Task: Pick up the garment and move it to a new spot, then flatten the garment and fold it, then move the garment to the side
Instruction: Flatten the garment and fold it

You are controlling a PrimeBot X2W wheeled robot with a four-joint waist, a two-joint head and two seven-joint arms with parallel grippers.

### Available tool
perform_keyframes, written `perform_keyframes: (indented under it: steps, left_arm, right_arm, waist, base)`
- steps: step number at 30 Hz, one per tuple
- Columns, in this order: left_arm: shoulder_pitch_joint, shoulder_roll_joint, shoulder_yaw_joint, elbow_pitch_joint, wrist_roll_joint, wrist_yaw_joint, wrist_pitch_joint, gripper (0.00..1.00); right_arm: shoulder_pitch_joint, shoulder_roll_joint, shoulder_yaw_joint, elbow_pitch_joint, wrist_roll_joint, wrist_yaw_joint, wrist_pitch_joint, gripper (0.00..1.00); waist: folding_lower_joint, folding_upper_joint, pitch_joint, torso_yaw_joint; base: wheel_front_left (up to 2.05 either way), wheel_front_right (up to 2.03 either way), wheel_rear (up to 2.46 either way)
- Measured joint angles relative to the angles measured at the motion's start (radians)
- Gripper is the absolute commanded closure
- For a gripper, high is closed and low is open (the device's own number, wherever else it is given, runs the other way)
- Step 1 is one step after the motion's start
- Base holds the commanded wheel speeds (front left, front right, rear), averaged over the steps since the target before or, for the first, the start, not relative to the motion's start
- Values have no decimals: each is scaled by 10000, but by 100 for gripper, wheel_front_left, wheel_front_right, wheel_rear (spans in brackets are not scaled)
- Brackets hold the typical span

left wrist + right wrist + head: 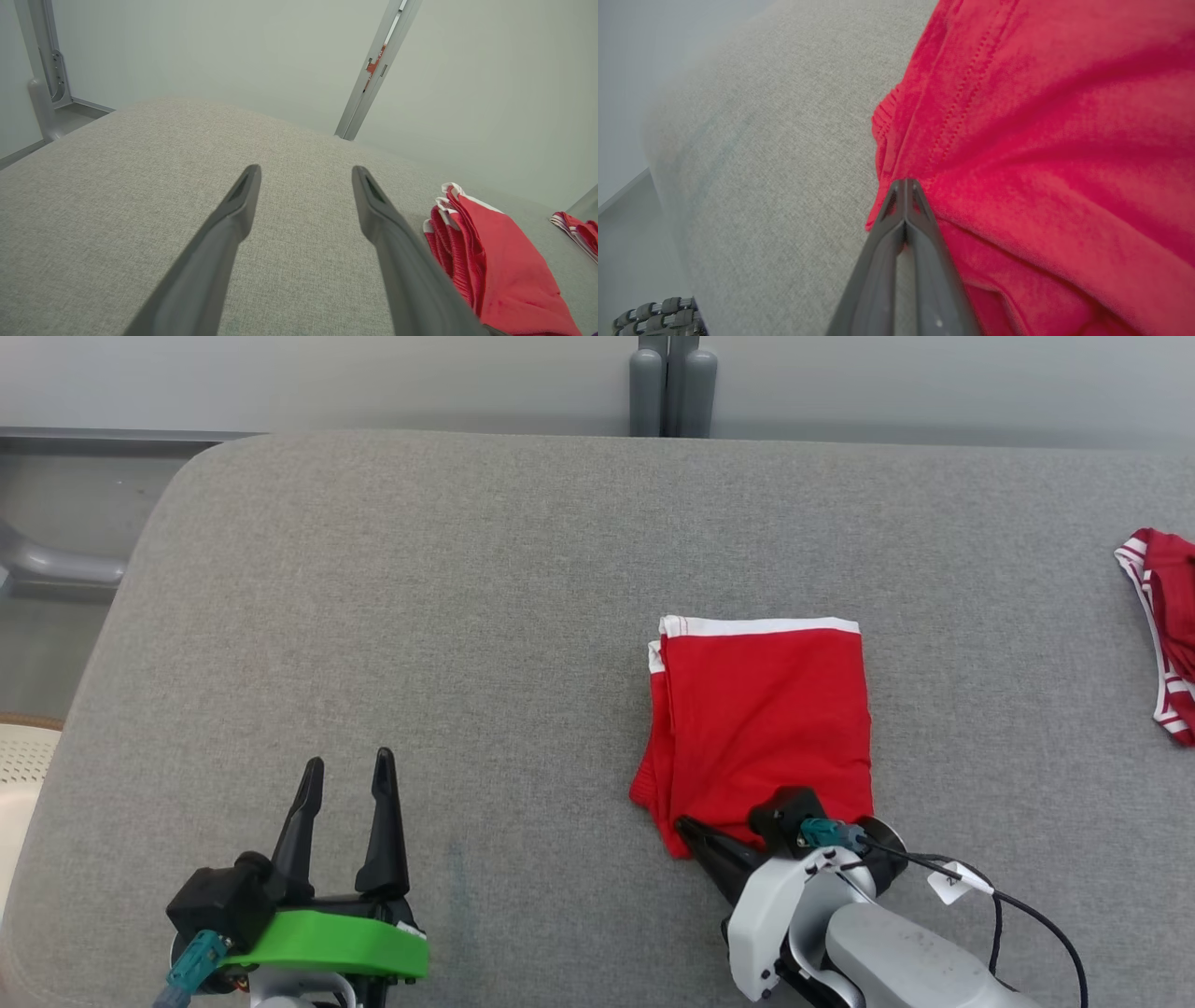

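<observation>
Red knit garment with a white waistband [766,728] [504,270] [1041,140], folded into a rough rectangle of several layers, lying flat on the grey fabric-covered worktop [467,616] [140,196] [775,140]. It sits right of the worktop's centre, nearer the near edge than the far one, with the waistband toward the far edge and the stacked fold edges toward the left edge.

Right gripper [683,825] [905,184]: reaches in from the near edge to the garment's near-left corner. Its 2 dark jaws are pressed together, clamped on the fabric there, and creases in the cloth run toward the tips.

Left gripper [349,763] [306,172]: near the worktop's near-left corner, well apart from the garment. Its jaws stand wide apart with nothing between them, above bare fabric surface.

Second red garment with white striped trim [1167,625] [577,231]: crumpled at the worktop's right edge, well apart from the folded one.

Pale wall with a grey upright post [672,383] [373,70] beyond the far edge.
</observation>
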Motion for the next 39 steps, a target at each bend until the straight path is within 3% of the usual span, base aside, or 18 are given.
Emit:
perform_keyframes:
  steps: [8,14,16,17,18,21,29,39]
  left_arm:
    - [24,-4,-10,12,0,0,0,0]
    - [145,-6,23,67,29,4,0,0]
    - [142,12,56,71,71,4,2,0]
    - [136,54,50,86,134,0,0,0]
    - [129,77,54,102,169,0,0,0]
    - [105,132,33,159,245,0,0,0]
    - [-95,161,309,182,418,144,0,0]
    - [293,184,593,75,1106,303,0,0]
  right_arm:
    - [-347,157,894,454,-153,0,-230,100]
    - [-498,155,278,23,-288,0,-397,98]
    - [-470,92,-426,-585,-564,0,-410,81]
    - [-297,52,-1147,-1156,-846,0,-416,62]
    - [-103,23,-1603,-1463,-1051,0,-418,56]
    - [491,46,-2978,-2405,-1613,0,-420,0]
    - [2053,562,-5793,-4090,-3103,0,-422,0]
    - [3108,1005,-7430,-5072,-3682,-2,-420,0]
  waist:
    - [0,0,-103,-116]
    - [0,0,-268,-302]
    - [0,0,-340,-410]
    - [0,0,-408,-519]
    - [0,0,-449,-587]
    - [0,0,-552,-795]
    - [0,0,-774,-1412]
    - [0,0,-951,-1903]
  base:
    - [0,0,0]
    - [0,0,0]
    - [0,0,0]
    - [0,0,0]
    - [0,0,0]
    - [0,0,0]
    - [0,0,0]
    - [0,0,0]
